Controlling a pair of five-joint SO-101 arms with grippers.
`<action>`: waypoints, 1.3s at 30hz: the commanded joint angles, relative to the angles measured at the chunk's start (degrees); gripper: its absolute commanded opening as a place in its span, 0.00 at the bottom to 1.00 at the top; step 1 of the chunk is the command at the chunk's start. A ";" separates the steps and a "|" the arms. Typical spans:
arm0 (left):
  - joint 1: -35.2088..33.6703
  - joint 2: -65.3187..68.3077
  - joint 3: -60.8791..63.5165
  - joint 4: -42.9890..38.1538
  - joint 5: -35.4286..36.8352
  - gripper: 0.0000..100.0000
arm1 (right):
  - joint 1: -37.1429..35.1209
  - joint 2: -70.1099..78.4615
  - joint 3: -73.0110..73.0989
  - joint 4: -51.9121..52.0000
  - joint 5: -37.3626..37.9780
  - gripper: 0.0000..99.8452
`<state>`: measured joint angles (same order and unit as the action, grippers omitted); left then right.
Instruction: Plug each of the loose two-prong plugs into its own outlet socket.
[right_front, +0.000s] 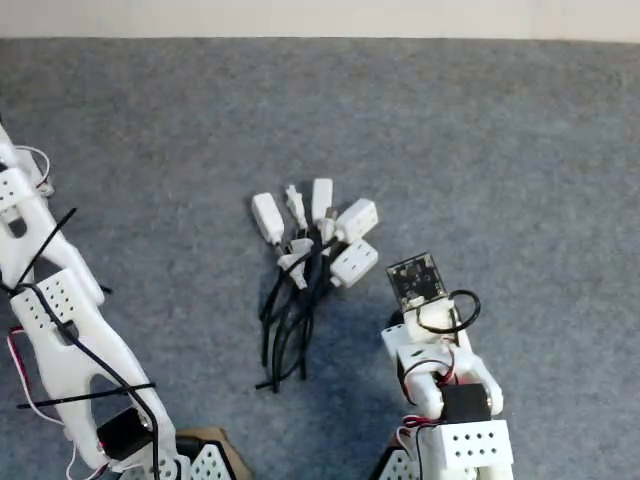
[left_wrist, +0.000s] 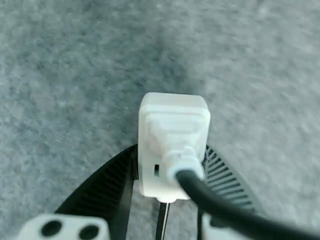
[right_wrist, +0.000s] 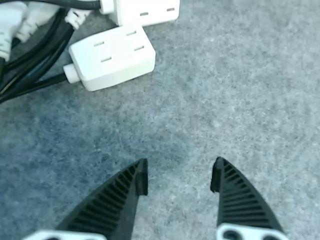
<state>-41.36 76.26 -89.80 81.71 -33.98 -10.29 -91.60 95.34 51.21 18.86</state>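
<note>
While the left gripper (left_wrist: 170, 152) pinches a white cord-end block (left_wrist: 172, 120) between its black fingers (left_wrist: 110, 190), the right gripper (right_wrist: 177, 175) hangs over grey carpet (right_wrist: 240, 90) with its fingers spread wide and nothing between them. The held block sits upright in the grip, and its black cord (left_wrist: 225, 210) runs back toward the wrist. Its far face is turned away, so whether it carries prongs or slots cannot be told, and the fingertips are hidden behind it. Beyond the right gripper's tips, off toward one side, lies an outlet socket (right_wrist: 112, 55) with its slots facing up. A second socket (right_wrist: 140, 11) lies just past it and is cut off by the frame edge. Black cords (right_wrist: 35, 60) trail from both. Some white plugs (right_wrist: 12, 25) are bunched beside them, blurred and partly out of frame. In the high view the left arm (right_front: 60, 330) runs off the edge.
</note>
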 joint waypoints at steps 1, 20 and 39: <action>-2.42 -1.54 -2.77 -3.96 5.63 0.15 | -0.84 -0.84 2.95 0.40 0.79 0.20; 3.38 -9.63 -5.14 21.36 12.92 0.27 | -0.84 -0.84 2.95 0.48 0.62 0.20; 50.15 -31.78 28.97 20.75 29.54 0.27 | -0.84 -0.84 2.95 0.48 0.88 0.20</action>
<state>1.19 48.48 -64.13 102.11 -5.93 -10.29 -91.60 95.34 51.21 18.86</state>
